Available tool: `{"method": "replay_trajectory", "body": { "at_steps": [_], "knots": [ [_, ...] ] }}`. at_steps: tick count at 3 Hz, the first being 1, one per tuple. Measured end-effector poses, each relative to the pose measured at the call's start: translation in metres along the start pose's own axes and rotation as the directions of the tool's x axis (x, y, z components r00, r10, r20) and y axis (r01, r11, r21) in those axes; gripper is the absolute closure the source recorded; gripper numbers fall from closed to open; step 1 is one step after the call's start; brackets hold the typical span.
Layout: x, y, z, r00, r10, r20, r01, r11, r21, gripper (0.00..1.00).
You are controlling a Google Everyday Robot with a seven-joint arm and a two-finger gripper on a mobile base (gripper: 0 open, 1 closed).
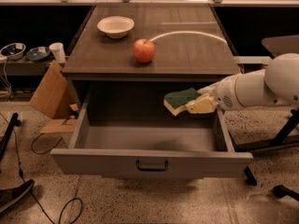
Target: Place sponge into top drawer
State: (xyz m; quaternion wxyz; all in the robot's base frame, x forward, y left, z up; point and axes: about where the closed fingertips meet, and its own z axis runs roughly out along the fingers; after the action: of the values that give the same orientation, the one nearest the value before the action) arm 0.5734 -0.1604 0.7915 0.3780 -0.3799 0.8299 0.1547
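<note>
The sponge (181, 100), dark green on top with yellow foam beneath, is held in my gripper (192, 104), which is shut on its right end. My arm reaches in from the right. The sponge hangs in the air over the right part of the open top drawer (152, 161), above its floor. The drawer is pulled far out of the grey cabinet; its front panel has a small dark handle (152, 165) at centre. The drawer's inside shows nothing lying in it.
On the cabinet top (187, 55) stand a red apple (144, 50) and a white bowl (115, 26). A streak of reflected light curves across the top. Cardboard (49, 94) leans at the left; bowls and a cup (58, 52) sit on a low shelf there.
</note>
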Motion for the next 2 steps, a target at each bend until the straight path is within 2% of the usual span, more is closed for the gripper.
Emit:
{"method": "replay_trajectory", "body": {
  "at_steps": [1, 2],
  "knots": [
    [0.003, 0.011, 0.017, 0.999, 0.042, -0.005, -0.042, 0.9990, 0.013, 1.00],
    [0.000, 0.017, 0.030, 0.996, 0.088, -0.006, -0.087, 0.9951, 0.046, 1.00]
  ]
}}
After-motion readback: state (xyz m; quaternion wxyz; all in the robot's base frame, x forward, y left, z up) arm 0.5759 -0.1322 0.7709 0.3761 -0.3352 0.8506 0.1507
